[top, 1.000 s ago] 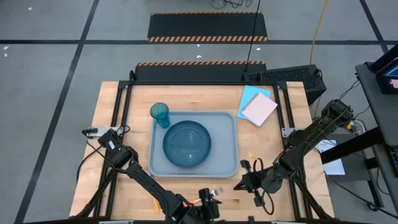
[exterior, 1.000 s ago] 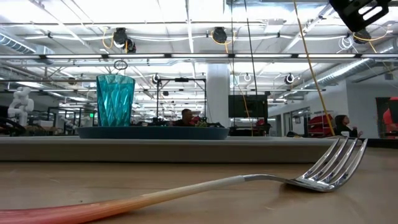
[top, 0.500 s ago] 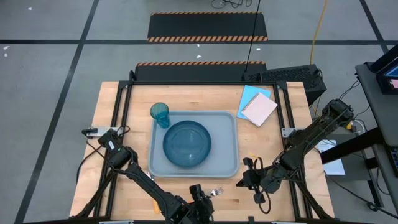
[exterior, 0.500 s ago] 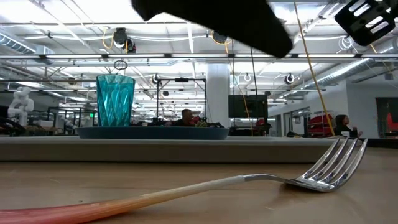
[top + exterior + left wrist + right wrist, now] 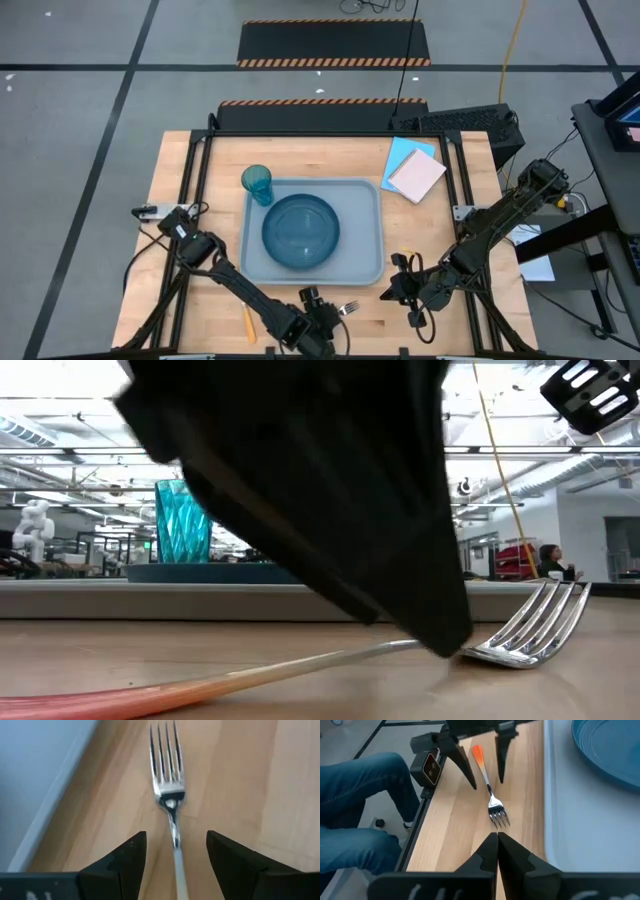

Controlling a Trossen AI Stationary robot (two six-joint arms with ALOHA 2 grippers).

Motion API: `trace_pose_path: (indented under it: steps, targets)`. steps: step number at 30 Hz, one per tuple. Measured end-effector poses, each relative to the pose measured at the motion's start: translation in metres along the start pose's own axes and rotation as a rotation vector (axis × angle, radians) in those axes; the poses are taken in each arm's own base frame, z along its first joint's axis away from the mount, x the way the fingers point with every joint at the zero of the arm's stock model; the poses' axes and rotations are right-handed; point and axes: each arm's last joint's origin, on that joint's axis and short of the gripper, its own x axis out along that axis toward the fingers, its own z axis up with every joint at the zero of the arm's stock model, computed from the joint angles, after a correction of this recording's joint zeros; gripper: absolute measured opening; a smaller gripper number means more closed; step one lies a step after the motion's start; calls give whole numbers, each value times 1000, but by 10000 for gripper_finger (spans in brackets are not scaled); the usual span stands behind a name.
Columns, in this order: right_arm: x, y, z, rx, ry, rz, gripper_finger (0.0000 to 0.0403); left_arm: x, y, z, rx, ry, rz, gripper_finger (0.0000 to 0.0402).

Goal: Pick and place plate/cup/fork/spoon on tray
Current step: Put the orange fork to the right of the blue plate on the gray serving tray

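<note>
The fork [image 5: 167,780] lies flat on the wood between the tray [image 5: 250,265] and the table's near edge, and it also shows in the low view [image 5: 530,632]. My left gripper [image 5: 176,837] is open, low over the fork. Its fingers stand on either side of the neck and handle without touching, as the right wrist view [image 5: 486,782] shows. My right gripper [image 5: 497,837] is shut and empty, off to the fork's right [image 5: 388,296]. The plate [image 5: 300,230] rests in the tray. The cup [image 5: 257,184] stands upright in the tray's far left corner.
A thin orange handle [image 5: 248,322] lies near the front edge beside my left arm, its other end hidden. A notebook on a blue paper sheet [image 5: 415,170] lies at the far right. A person's legs in jeans [image 5: 360,795] show beyond the near edge.
My left gripper has come down from above over the fork and now straddles its neck. It has also shifted a little toward the table's left edge. The fork has stayed where it was.
</note>
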Motion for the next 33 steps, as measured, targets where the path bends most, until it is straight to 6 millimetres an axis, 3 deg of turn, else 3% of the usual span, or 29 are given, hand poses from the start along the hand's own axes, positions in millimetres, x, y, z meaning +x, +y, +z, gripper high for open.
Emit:
trace_pose_path:
  steps: [10, 25, 33]
  targets:
    - [0, 0, 0, -9, 0, 0, 4, 12, 12, -1, -17, 63, -20, 175]
    - [0, 0, 0, -13, -2, -4, 4, 22, 18, 9, 40, 87, -125, 16]
    - [0, -1, 1, -14, -30, -50, 4, 17, 12, 20, 65, 84, -159, 13]
